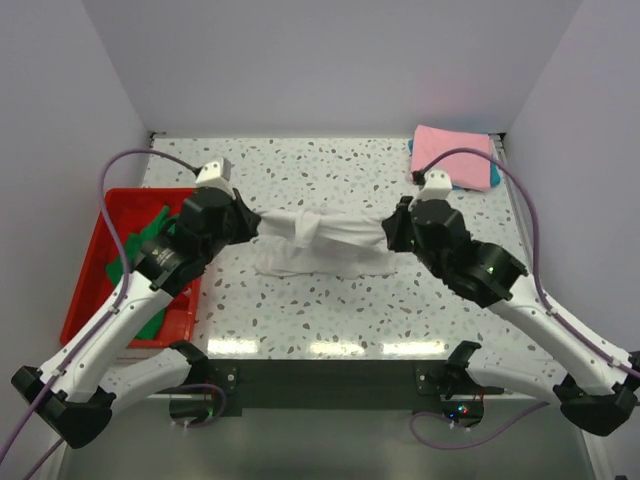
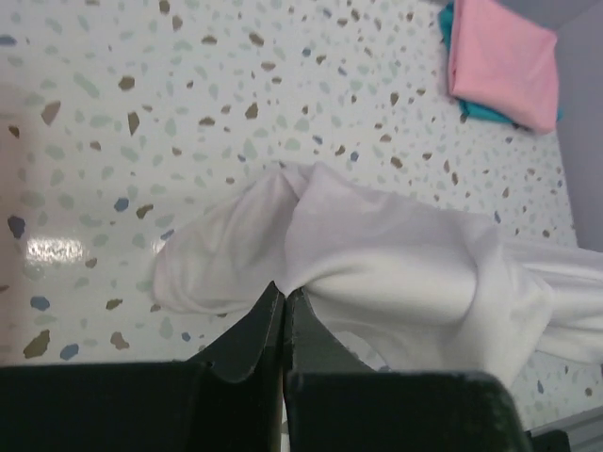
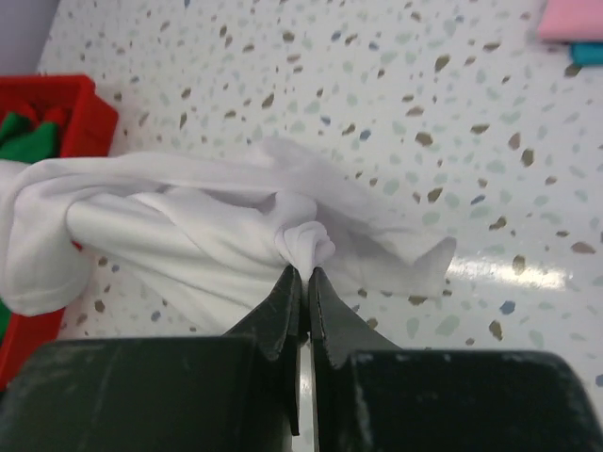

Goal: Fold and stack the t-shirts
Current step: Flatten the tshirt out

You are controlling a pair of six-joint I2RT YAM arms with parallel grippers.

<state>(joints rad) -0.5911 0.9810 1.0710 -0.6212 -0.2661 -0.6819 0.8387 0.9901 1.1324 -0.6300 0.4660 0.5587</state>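
From above, the white t-shirt (image 1: 318, 245) stretches between both arms over the middle of the table (image 1: 330, 320), well apart from the pink t-shirt (image 1: 452, 155) folded in the far right corner.

Left wrist: the left gripper (image 2: 284, 294) is clamped on a thin fold.

Right wrist: the right gripper (image 3: 304, 275) nips a small crumpled tuft. A hard pull could slip either thin hold. The cloth looks twisted, rope-like and wrinkled.
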